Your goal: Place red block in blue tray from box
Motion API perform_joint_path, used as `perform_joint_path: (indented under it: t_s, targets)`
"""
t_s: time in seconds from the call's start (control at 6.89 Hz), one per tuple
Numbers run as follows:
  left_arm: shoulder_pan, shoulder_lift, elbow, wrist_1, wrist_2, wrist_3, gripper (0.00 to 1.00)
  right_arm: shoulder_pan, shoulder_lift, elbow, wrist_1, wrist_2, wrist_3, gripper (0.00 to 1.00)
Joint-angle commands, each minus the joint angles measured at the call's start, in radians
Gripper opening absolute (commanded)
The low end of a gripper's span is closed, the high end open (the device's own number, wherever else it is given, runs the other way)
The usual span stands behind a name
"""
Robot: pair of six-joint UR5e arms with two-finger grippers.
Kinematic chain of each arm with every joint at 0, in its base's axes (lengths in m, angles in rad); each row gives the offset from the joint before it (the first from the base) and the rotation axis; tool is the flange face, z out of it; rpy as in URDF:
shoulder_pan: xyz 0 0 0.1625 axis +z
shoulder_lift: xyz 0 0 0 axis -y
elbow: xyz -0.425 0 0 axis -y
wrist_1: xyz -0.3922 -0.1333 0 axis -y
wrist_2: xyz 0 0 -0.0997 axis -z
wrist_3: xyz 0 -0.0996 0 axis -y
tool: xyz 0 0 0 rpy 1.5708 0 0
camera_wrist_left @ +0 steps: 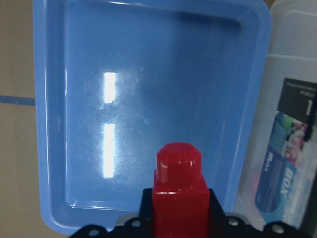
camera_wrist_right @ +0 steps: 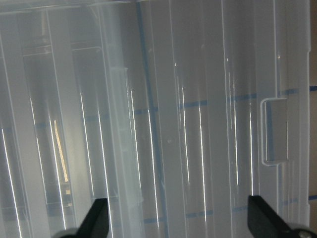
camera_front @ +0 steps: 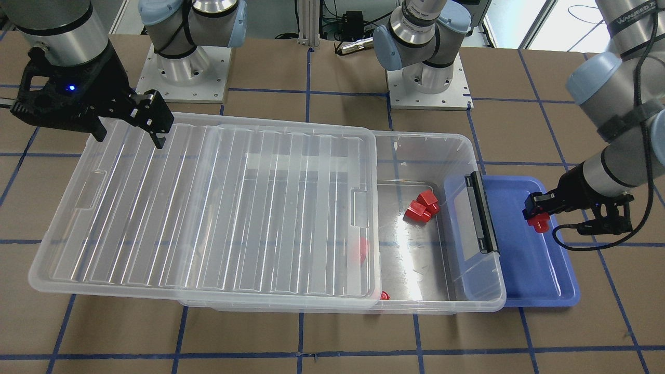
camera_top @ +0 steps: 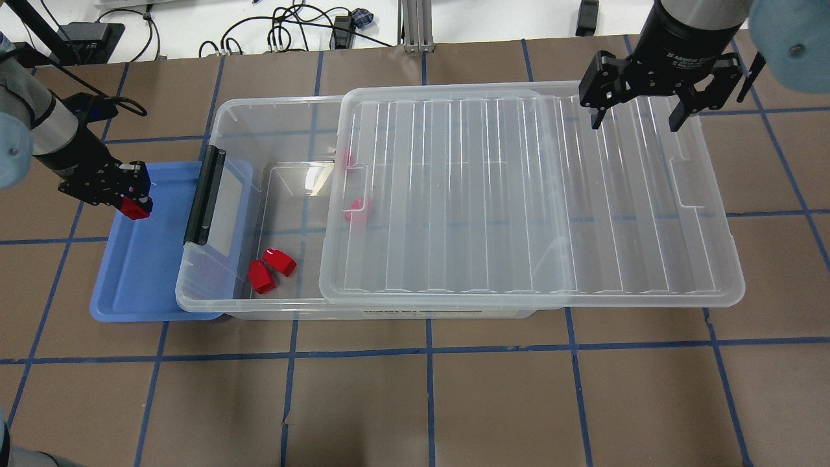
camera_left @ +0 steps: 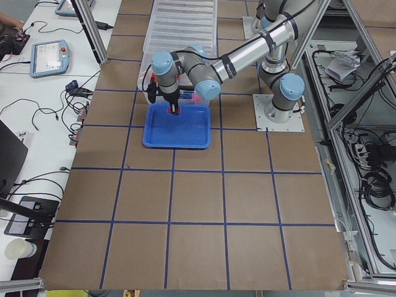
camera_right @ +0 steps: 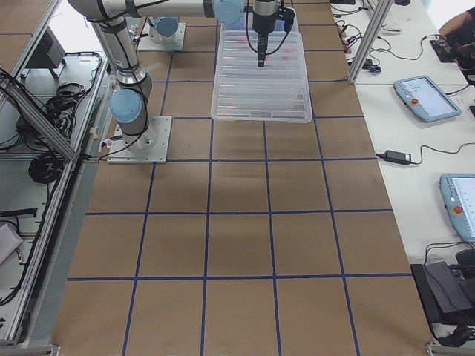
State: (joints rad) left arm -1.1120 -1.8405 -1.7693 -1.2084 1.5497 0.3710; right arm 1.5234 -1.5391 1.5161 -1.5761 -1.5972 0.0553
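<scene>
My left gripper (camera_top: pixel 134 202) is shut on a red block (camera_top: pixel 135 208) and holds it a little above the blue tray (camera_top: pixel 139 285). The block (camera_wrist_left: pixel 178 193) fills the lower middle of the left wrist view, stub end forward, over the tray floor (camera_wrist_left: pixel 143 99). In the front view the held block (camera_front: pixel 539 222) hangs over the tray (camera_front: pixel 540 280). The clear box (camera_top: pixel 259 130) lies beside the tray, its ribbed lid (camera_top: pixel 532 194) slid aside. Two red blocks (camera_top: pixel 270 267) lie in the box's open end. My right gripper (camera_top: pixel 639 113) is open and empty above the lid's far end.
The box's black latch handle (camera_top: pixel 204 196) overhangs the tray's inner edge. Two more red blocks (camera_top: pixel 356 209) show dimly under the lid. The lid (camera_wrist_right: pixel 198 124) fills the right wrist view. The arm bases (camera_front: pixel 182 62) stand at the table's robot side.
</scene>
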Motion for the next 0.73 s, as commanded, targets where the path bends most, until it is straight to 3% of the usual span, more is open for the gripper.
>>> perform_joint_path:
  t_s: [0.0, 0.29, 0.44, 0.58]
  targets:
    - [0.008, -0.034, -0.135, 0.206, 0.000, 0.038, 0.08, -0.092, -0.003, -0.001, 0.004, -0.003, -0.128, 1.00]
    - [0.008, -0.072, -0.140, 0.234, 0.001, 0.052, 0.11, -0.245, -0.004, 0.003, 0.011, -0.010, -0.292, 1.00]
    - [0.008, -0.091, -0.140, 0.251, 0.001, 0.052, 0.41, -0.305, 0.005, 0.001, 0.008, -0.012, -0.374, 1.00]
    - [0.008, -0.092, -0.134, 0.253, 0.003, 0.052, 0.66, -0.337, 0.008, -0.005, 0.001, -0.086, -0.475, 1.00]
